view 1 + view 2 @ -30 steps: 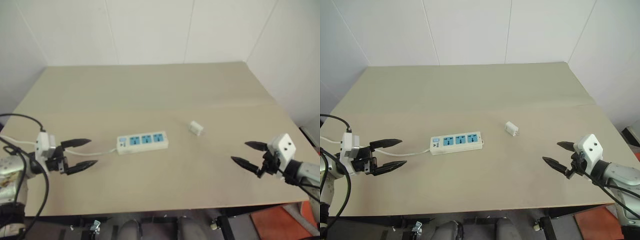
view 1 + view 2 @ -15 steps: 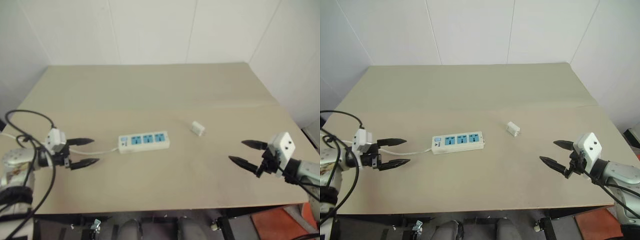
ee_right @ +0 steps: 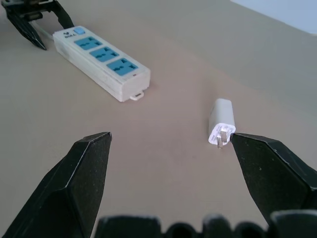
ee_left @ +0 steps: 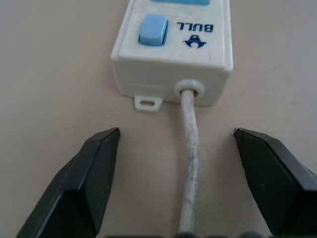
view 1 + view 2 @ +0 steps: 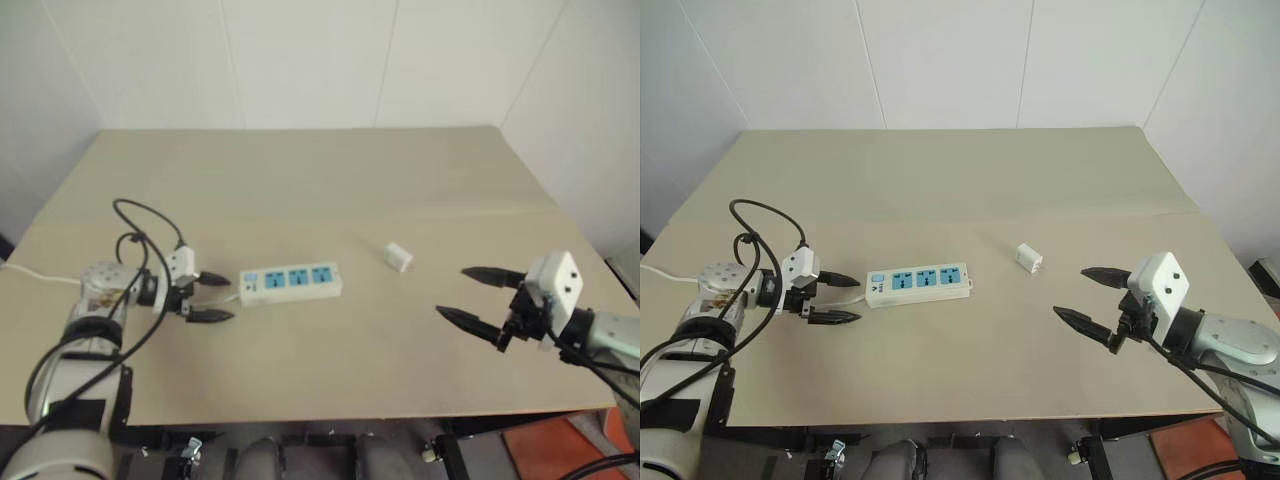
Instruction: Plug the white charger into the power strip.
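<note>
Matte beige table (image 5: 940, 190): the glossy boxy strip (image 5: 918, 284) is approached by the left gripper (image 5: 838, 298), spread around its cord (image 4: 190, 163); the smooth charger (image 5: 1029, 258), pronged, lies beyond the wide-open, empty right gripper (image 5: 1090, 297).

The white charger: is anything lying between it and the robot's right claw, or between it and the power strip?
Nothing visible. Bare table separates the white charger from the open right gripper, and likewise from the power strip, whose three blue sockets are uncovered.

left tool (image 5: 837, 298) now at power strip (image 5: 919, 284) cord end
</note>
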You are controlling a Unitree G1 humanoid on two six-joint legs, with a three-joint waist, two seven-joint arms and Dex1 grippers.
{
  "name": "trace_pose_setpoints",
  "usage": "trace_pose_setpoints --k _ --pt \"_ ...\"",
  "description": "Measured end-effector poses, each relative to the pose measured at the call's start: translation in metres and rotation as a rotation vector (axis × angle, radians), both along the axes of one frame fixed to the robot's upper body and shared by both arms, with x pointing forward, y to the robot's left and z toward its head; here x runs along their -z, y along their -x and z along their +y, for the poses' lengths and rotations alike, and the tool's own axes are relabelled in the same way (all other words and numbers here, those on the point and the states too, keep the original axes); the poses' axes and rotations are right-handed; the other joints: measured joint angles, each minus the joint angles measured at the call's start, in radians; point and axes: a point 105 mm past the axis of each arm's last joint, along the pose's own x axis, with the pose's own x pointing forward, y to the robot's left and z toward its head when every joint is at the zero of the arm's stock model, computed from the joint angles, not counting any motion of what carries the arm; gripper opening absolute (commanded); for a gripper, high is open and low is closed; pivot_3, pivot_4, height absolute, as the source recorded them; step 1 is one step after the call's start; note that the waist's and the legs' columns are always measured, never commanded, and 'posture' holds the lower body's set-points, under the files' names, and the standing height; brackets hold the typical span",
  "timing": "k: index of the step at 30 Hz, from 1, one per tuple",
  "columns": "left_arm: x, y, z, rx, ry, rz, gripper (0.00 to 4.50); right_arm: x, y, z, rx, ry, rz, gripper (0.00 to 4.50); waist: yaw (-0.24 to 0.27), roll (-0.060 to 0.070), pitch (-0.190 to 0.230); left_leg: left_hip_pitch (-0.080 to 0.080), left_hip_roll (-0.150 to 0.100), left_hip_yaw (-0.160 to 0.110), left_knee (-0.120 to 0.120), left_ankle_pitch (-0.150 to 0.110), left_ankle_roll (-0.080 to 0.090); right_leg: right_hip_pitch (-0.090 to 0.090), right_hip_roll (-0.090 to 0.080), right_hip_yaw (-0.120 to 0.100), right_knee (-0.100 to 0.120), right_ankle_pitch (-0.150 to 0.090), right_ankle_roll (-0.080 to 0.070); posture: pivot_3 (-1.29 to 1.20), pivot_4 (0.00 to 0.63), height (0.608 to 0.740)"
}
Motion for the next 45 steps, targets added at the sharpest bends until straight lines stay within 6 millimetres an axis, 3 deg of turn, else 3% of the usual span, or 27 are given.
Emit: trace_pose_setpoints --k 10,20,27,28,35,40,41,45 --pt "-0.002 0.004 0.003 -0.019 0.025 0.099 0.14 0.0 0.0 0.001 0.017 0.008 0.002 4.5 -0.01 0.0 -0.001 0.004 0.0 0.0 0.0 0.0 0.0 0.005 0.0 0.0 -0.001 0.0 0.001 0.0 0.15 0.74" --pt "0.002 0.034 0.003 -0.057 0.073 0.115 0.03 0.012 0.0 0.003 0.034 0.002 0.03 4.5 -0.017 0.0 0.0 0.004 0.001 -0.001 0.0 0.0 0.0 0.004 0.0 0.0 -0.001 0.0 0.001 0.0 0.15 0.74" --pt "0.0 0.039 -0.006 -0.19 0.013 0.072 0.03 0.021 -0.003 0.004 0.036 0.005 0.045 4.5 -0.003 0.0 0.0 0.006 0.0 -0.002 0.0 0.0 0.0 0.007 -0.001 0.0 -0.001 0.0 0.001 0.0 0.15 0.74" --pt "0.0 0.039 -0.006 -0.2 0.014 0.063 0.63 0.021 -0.003 0.004 0.037 0.005 0.044 4.5 -0.002 0.0 0.0 0.006 0.0 -0.002 0.0 0.0 0.0 0.007 -0.001 0.0 -0.001 0.0 0.001 0.0 0.15 0.74" --pt "0.002 0.05 -0.011 -0.165 0.129 0.062 2.66 0.022 -0.005 0.003 0.043 -0.004 0.031 4.5 0.005 0.0 0.0 0.006 0.001 -0.001 0.0 0.0 0.0 0.007 -0.001 0.0 -0.002 0.0 0.001 0.0 0.15 0.74" --pt "-0.006 0.047 0.007 -0.135 0.155 0.052 4.28 0.024 -0.004 0.002 0.047 -0.003 0.035 4.5 0.007 0.0 0.0 0.006 0.0 -0.001 0.0 0.0 0.0 0.007 -0.001 0.0 -0.002 0.0 0.001 0.0 0.15 0.74" --pt "-0.011 0.044 0.009 -0.121 0.183 0.044 4.46 0.024 -0.004 0.002 0.047 -0.003 0.036 4.5 0.008 0.0 0.0 0.006 0.0 -0.001 0.0 0.0 0.0 0.007 -0.001 -0.001 -0.002 0.0 0.0 0.0 0.15 0.74" --pt "-0.033 0.036 0.019 -0.069 0.305 0.007 4.46 0.025 -0.004 0.003 0.045 -0.006 0.038 4.5 0.01 -0.001 0.0 0.005 0.0 -0.001 0.0 0.0 0.0 0.007 -0.001 -0.001 -0.003 0.0 0.001 0.0 0.15 0.74"
